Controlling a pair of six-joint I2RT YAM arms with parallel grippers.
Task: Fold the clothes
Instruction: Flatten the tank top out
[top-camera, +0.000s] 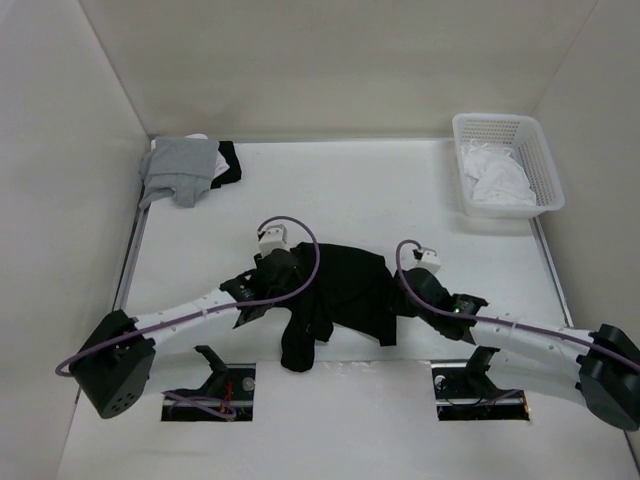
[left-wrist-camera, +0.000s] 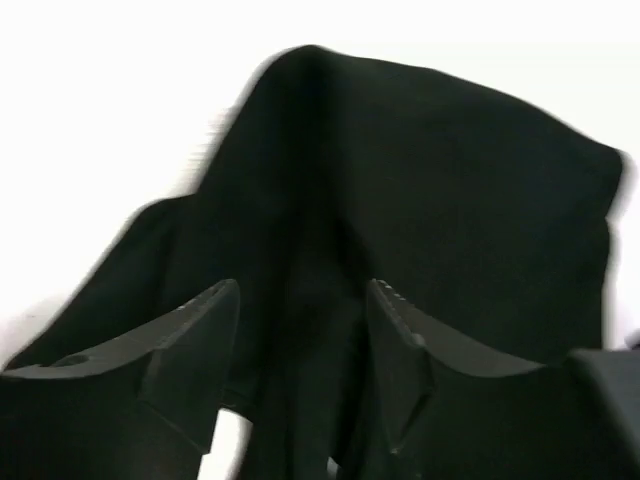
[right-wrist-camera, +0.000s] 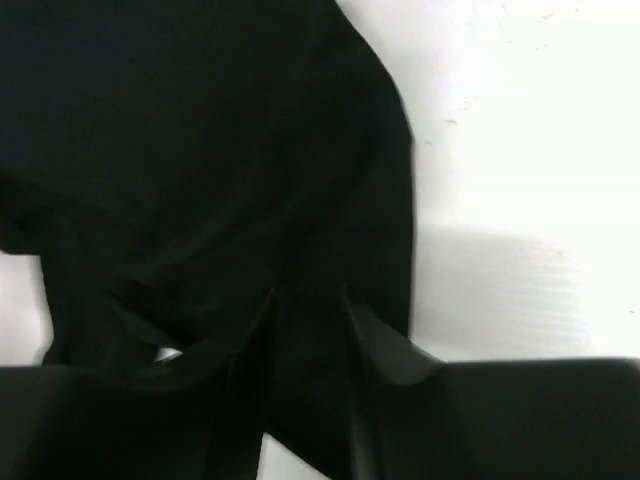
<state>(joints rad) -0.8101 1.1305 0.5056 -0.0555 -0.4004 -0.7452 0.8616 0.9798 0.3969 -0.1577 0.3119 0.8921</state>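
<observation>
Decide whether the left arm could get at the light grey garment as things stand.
Probably yes: only bare table separates it from the grey garment; its fingers stand open over the black garment.

One worktop (top-camera: 350, 200) carries at least five pieces of fabric that can be counted: one black garment (top-camera: 345, 285), one light grey garment (top-camera: 185, 165), a white and a black piece under the grey one, and white cloth (top-camera: 497, 182), which lies in the single white basket (top-camera: 549, 178). There are two arms, a left arm (top-camera: 190, 318) and a right arm (top-camera: 530, 335), with one claw each, the left claw (left-wrist-camera: 300, 290) and the right claw (right-wrist-camera: 305, 295). There are also two purple cables, a left cable (top-camera: 300, 224) and a right cable (top-camera: 404, 252), and two rectangular openings, a left opening (top-camera: 208, 392) and a right opening (top-camera: 480, 393).
</observation>
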